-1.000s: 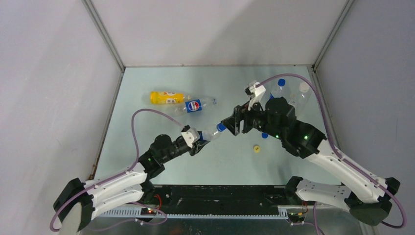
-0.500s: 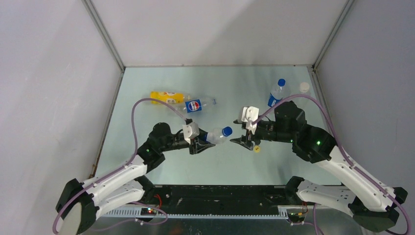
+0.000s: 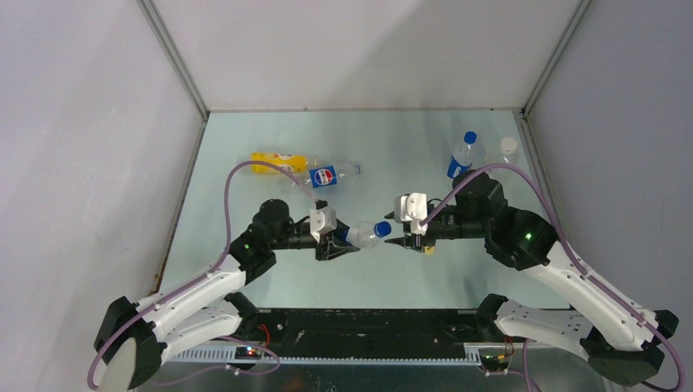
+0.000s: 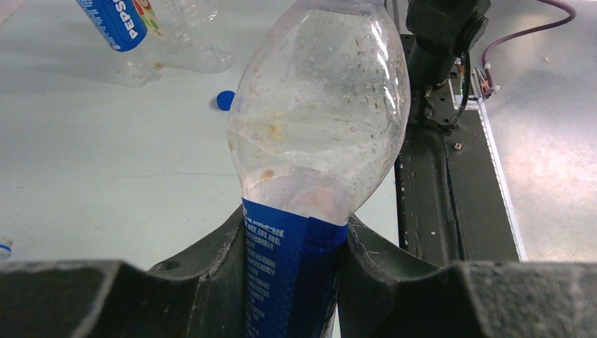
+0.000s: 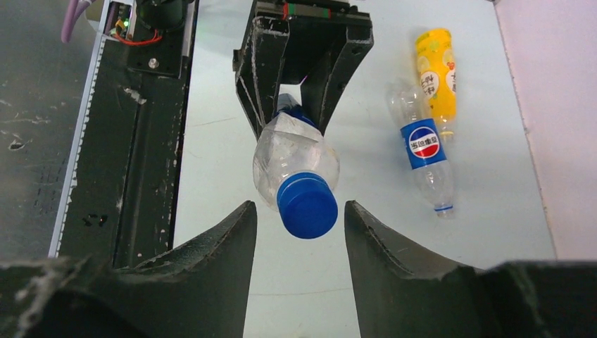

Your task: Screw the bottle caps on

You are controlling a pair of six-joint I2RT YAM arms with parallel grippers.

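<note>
Two claws are seen facing each other over the middle of the worktop [image 3: 270,131], toward its near edge. The bottle [image 4: 320,120] is gripped by the left claw [image 3: 333,243] around its blue label and appears to be held clear of the worktop. Its long axis is laid roughly along the near edge, with the neck pointed at the right claw [image 3: 406,238]. A blue cap [image 5: 307,204] is already seated on that neck; how far it has been screwed down cannot be told.

In the right wrist view the cap is framed between the two fingers [image 5: 211,260] of the right claw, which are parted. A narrow gap is left on each side, narrower on the right of that view, and no contact can be made out. The cap is thus met end-on, almost on the claw's own line, so the right arm is plainly the one placed for it.

Closing on the cap and turning about the bottle's long axis is judged to be what is called for, while the bottle is kept from turning by the left claw.

Elsewhere, a yellow cap [image 3: 427,247] is left on the worktop just beside the right claw, and a yellow bottle [image 3: 278,162] is laid toward the far left.
</note>
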